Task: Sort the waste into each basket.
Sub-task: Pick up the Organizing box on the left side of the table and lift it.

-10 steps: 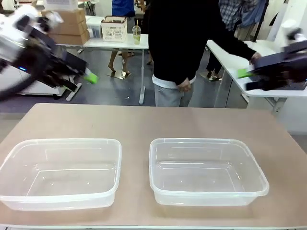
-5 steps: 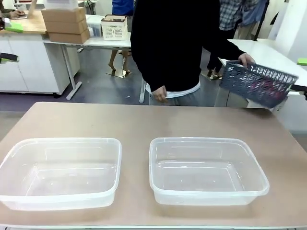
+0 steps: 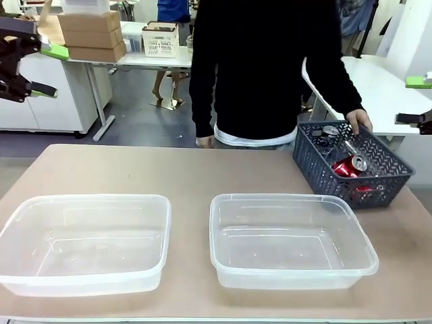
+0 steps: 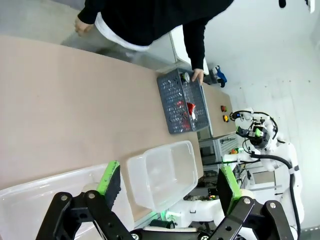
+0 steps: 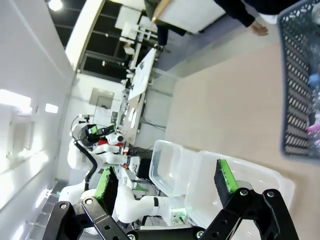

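Two clear tubs stand side by side on the near half of the table, the left basket (image 3: 88, 198) and the right basket (image 3: 283, 198), both holding nothing. The waste, a crushed red can (image 3: 343, 169) and silver cans (image 3: 357, 162), lies in a dark grey lattice basket (image 3: 317, 165) at the far right. A person's hand (image 3: 360, 120) grips its rim. My left gripper (image 3: 48, 69) hangs open, high at the left edge. My right gripper (image 3: 412, 100) is open at the right edge. Both wrist views show open gripper fingers (image 4: 110, 177) (image 5: 224, 176) with nothing between them.
The person in a black top (image 3: 263, 61) stands at the far edge. The left wrist view shows the lattice basket (image 4: 182, 102) and both tubs (image 4: 162, 172) from above. The right wrist view shows the lattice basket (image 5: 300, 80) and both tubs (image 5: 235, 185).
The person carried the grey lattice basket in from the right and brought it down to the table's far right. Both arms drew back to the picture's edges.
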You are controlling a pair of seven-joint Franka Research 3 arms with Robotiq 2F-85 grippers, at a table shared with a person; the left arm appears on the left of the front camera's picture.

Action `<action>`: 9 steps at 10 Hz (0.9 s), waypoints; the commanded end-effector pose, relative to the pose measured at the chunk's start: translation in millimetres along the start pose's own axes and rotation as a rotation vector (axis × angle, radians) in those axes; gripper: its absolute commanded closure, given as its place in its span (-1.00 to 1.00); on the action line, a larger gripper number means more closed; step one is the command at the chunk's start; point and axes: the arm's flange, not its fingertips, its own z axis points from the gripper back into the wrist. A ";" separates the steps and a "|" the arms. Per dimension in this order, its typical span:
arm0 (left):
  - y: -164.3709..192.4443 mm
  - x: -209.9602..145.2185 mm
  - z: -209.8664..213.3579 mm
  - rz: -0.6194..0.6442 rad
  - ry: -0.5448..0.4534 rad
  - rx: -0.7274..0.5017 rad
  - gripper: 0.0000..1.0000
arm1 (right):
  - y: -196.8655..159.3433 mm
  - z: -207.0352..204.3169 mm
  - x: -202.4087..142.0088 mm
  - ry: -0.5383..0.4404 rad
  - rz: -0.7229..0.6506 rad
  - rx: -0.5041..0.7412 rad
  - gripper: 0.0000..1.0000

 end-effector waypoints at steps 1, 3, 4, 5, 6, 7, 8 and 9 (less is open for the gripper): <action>2.9 3.5 1.0 -0.013 -0.011 -0.018 -1.00 | -3.3 -0.3 4.6 -0.020 0.028 0.019 -1.00; -5.6 -7.1 -7.8 -0.075 0.241 0.145 -1.00 | 23.3 -51.9 -6.9 0.094 0.031 -0.046 -1.00; -10.2 -20.0 -3.7 -0.126 0.424 0.353 -1.00 | 51.2 -115.3 -29.8 0.138 0.028 -0.099 -1.00; -15.7 -36.5 6.2 -0.167 0.555 0.462 -1.00 | 73.1 -173.4 -65.4 0.163 0.051 -0.186 -1.00; -19.2 -58.0 15.9 -0.180 0.698 0.530 -1.00 | 88.1 -216.6 -106.2 0.289 0.104 -0.216 -1.00; -19.6 -77.8 20.8 -0.163 0.763 0.580 -1.00 | 93.7 -254.9 -148.8 0.359 0.201 -0.280 -1.00; -18.8 -89.9 19.3 -0.166 0.803 0.590 -1.00 | 87.4 -275.1 -179.0 0.447 0.324 -0.330 -1.00; -19.5 -92.4 17.3 -0.236 0.769 0.529 -1.00 | 78.6 -271.4 -186.5 0.516 0.505 -0.308 -1.00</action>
